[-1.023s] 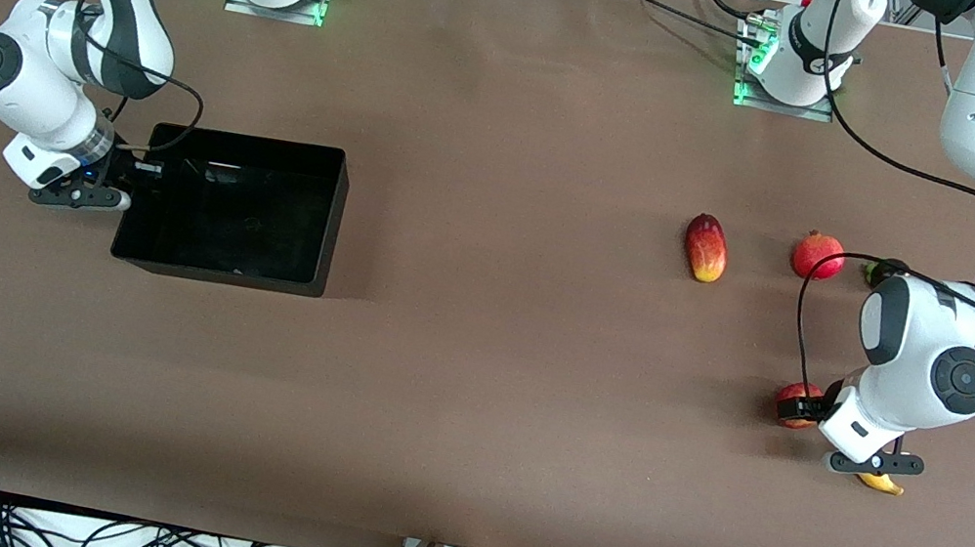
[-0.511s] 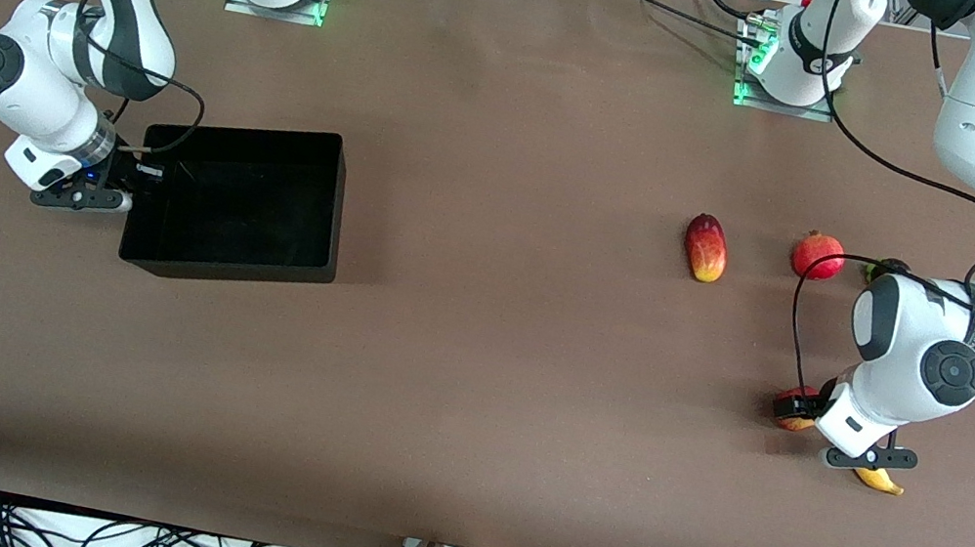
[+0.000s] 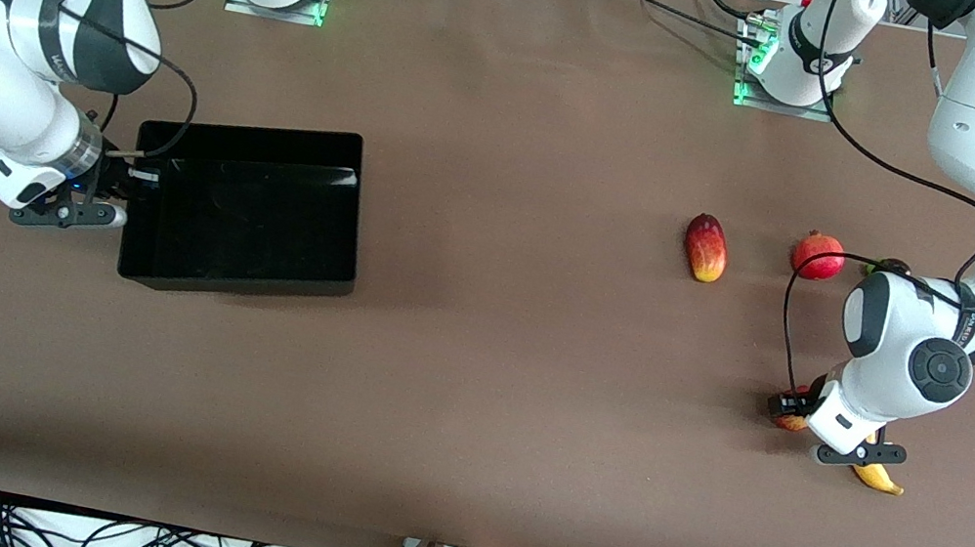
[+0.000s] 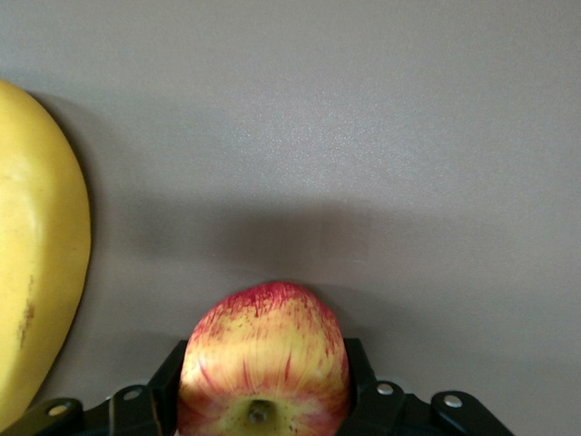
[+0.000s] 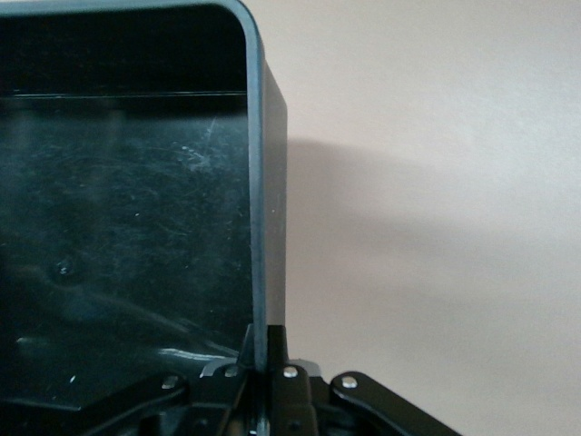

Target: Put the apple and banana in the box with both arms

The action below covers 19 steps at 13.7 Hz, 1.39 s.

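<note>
The black box [image 3: 246, 208] sits toward the right arm's end of the table. My right gripper [image 3: 128, 186] is shut on its short wall there. In the right wrist view the thin wall [image 5: 259, 182] is pinched between the fingers of the right gripper [image 5: 265, 352]. My left gripper [image 3: 790, 406] is closing on the red-yellow apple [image 3: 789, 422], low at the table. The left wrist view shows the apple [image 4: 263, 359] between the fingers, stem dimple toward the camera. The yellow banana [image 3: 879, 478] lies beside the apple, and also shows in the left wrist view [image 4: 36, 272].
A red-yellow mango [image 3: 706, 248] and a red pomegranate [image 3: 818, 256] lie farther from the front camera than the apple. A dark small thing [image 3: 885, 268] is partly hidden by the left arm. Cables run along the table's front edge.
The right arm has risen, and the box in its grip has turned and shifted toward the left arm's end. The left gripper has shifted slightly over the apple.
</note>
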{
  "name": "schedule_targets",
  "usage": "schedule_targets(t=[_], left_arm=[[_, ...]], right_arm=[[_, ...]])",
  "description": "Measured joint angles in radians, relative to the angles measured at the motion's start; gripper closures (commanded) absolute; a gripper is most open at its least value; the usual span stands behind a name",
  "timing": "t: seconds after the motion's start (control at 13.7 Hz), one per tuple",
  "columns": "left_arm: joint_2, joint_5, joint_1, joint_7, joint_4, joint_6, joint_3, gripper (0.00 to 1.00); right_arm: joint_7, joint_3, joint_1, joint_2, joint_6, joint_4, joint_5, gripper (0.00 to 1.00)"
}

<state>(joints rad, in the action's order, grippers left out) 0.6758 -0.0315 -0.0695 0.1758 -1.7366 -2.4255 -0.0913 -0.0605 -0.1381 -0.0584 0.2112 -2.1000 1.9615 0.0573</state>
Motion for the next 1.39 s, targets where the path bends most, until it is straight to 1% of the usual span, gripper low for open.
schedule_targets(t=[0.07, 0.15, 0.29, 0.44, 0.58, 0.66, 0.8, 0.88, 1.1, 1.24, 1.39], left_arm=[[0.0, 0.0, 0.0, 0.005, -0.001, -0.001, 0.0, 0.9], [-0.001, 0.0, 0.001, 0.007, -0.002, -0.003, 0.0, 1.0], [-0.002, 0.0, 0.001, 0.01, -0.005, -0.006, 0.001, 1.0], [-0.003, 0.0, 0.002, 0.01, -0.006, -0.007, 0.001, 1.0], [-0.006, 0.0, 0.003, 0.011, -0.006, 0.002, 0.006, 1.0], [-0.012, 0.0, 0.003, 0.013, -0.006, 0.023, 0.012, 1.0], [-0.049, 0.0, -0.001, 0.026, -0.005, 0.105, 0.025, 1.0], [-0.082, 0.0, -0.006, 0.039, -0.003, 0.161, 0.031, 1.0], [-0.215, 0.0, -0.044, 0.1, 0.008, 0.337, 0.043, 1.0], [-0.301, -0.005, -0.092, 0.167, 0.01, 0.443, 0.052, 1.0], [-0.342, -0.032, -0.169, 0.255, 0.01, 0.489, 0.055, 1.0]], right_arm=[[0.048, -0.002, 0.038, 0.001, 0.007, -0.01, 0.0, 1.0], [0.11, -0.003, 0.083, 0.001, 0.008, -0.012, 0.0, 1.0], [0.283, -0.006, 0.2, 0.009, 0.008, -0.013, 0.0, 1.0], [0.487, -0.008, 0.344, 0.03, 0.004, -0.021, 0.0, 1.0], [0.634, -0.009, 0.454, 0.072, -0.001, -0.067, 0.0, 1.0], [0.67, -0.009, 0.495, 0.1, -0.003, -0.101, 0.0, 1.0], [0.712, -0.009, 0.561, 0.167, -0.021, -0.163, 0.0, 1.0], [0.743, -0.008, 0.585, 0.207, -0.046, -0.192, 0.0, 1.0], [0.833, -0.005, 0.642, 0.333, -0.128, -0.284, 0.0, 1.0], [0.87, -0.005, 0.677, 0.395, -0.165, -0.325, 0.0, 1.0], [0.891, -0.005, 0.694, 0.427, -0.23, -0.341, 0.0, 1.0]])
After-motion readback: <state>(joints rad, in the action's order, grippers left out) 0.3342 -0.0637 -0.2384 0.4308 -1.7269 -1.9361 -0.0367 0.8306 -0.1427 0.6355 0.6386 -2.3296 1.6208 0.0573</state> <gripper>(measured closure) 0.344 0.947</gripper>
